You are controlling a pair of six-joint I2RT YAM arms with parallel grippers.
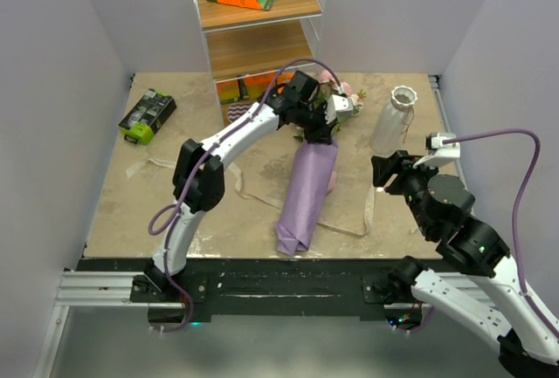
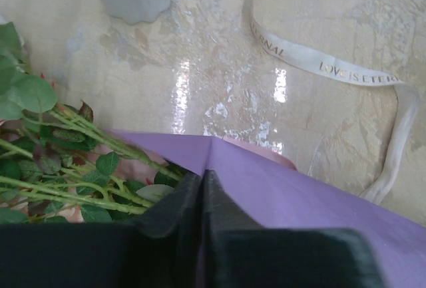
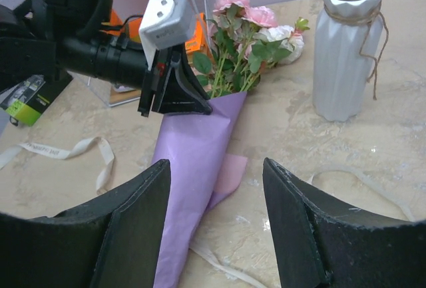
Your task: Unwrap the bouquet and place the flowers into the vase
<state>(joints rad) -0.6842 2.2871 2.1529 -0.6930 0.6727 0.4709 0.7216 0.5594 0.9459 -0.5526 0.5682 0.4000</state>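
Pinching the bouquet (image 1: 307, 188) mouth left of the vase (image 1: 391, 120), the left gripper (image 3: 193, 105) stood nearer; cone pointed away; right gripper (image 3: 214, 168) gaped, empty.

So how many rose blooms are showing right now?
3, in the right wrist view: a pink bloom topmost, a second pink bloom beside it, a cream-white bloom nearest the vase. Leaves may hide others.

The top camera looks down from above and behind me over the whole table (image 1: 131, 203). My left wrist camera sits right against the bouquet (image 2: 299, 201), facing along its paper. My right wrist camera looks low across from farther back, sharing bouquet and vase (image 3: 346, 62) with the top view.
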